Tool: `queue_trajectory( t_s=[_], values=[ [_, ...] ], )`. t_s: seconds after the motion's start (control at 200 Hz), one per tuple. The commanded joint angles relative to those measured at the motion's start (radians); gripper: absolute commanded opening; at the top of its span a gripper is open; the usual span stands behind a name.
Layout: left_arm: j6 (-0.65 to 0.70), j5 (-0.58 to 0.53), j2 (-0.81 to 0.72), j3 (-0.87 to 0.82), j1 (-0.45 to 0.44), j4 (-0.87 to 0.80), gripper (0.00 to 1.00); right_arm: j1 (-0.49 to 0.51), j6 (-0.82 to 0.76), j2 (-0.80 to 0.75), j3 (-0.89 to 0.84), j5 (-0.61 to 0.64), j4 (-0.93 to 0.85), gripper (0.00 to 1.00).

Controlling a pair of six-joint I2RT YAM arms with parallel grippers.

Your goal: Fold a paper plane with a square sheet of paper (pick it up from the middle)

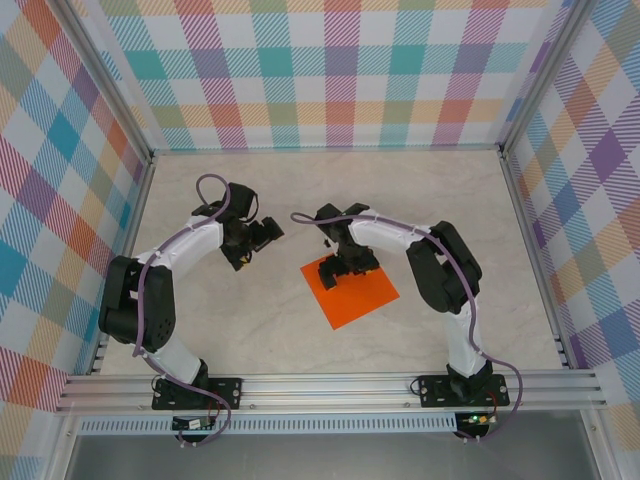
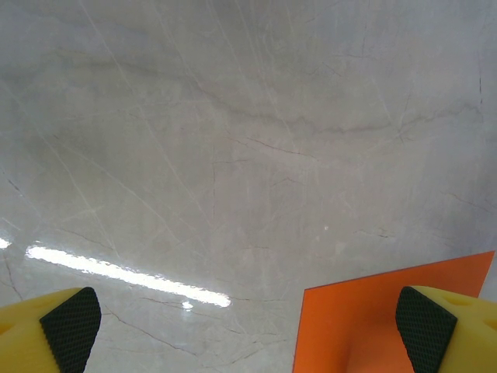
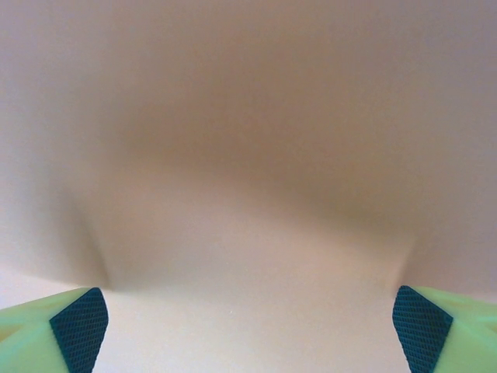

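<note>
On the left side of the table [image 1: 300, 190], over bare top: left gripper [image 1: 266, 236], fingers [image 2: 71, 320] spread very wide, holding nothing. Just to its right, flat on the table: the square sheet of paper [image 1: 355, 298], bright orange, turned like a diamond, one corner peeking in by a pad in the left wrist view. Low over the sheet's upper left part: right gripper [image 1: 337, 272], pads [image 3: 78, 326] far apart too, gripping nothing in sight. Close-up view there too blurry to tell about touching the paper.

Best guess for doing this step well:

- Go for the middle of the sheet, not the edge.
- Slide the right gripper a little toward the centre first.
- Press down softly, to get both pads onto the paper.
- Close slowly, to bump the thin paper up into a little hill between the pads.
- Pinch the hill, not the table.
- Lift slowly and straight up.
- Hold the left gripper open and near, ready to help with the first fold.
- Beware of slipping and crumpling with such thin paper.
</note>
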Motion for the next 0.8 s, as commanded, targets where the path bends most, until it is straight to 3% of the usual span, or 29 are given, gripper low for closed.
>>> queue_trajectory(
  t_s=[0.0,0.345,0.795],
  values=[
    [-0.006,-0.001,-0.033,-0.021,0.006,-0.021,1.0,-0.007,0.036,0.013,0.047,0.008,-0.025,0.98],
    [-0.006,0.016,-0.033,-0.032,0.006,-0.012,1.0,-0.021,0.062,0.104,0.068,-0.013,-0.02,0.94],
    [-0.011,0.056,-0.02,-0.05,0.004,0.016,1.0,-0.039,0.079,0.13,0.026,-0.03,0.007,0.73]
  ],
)
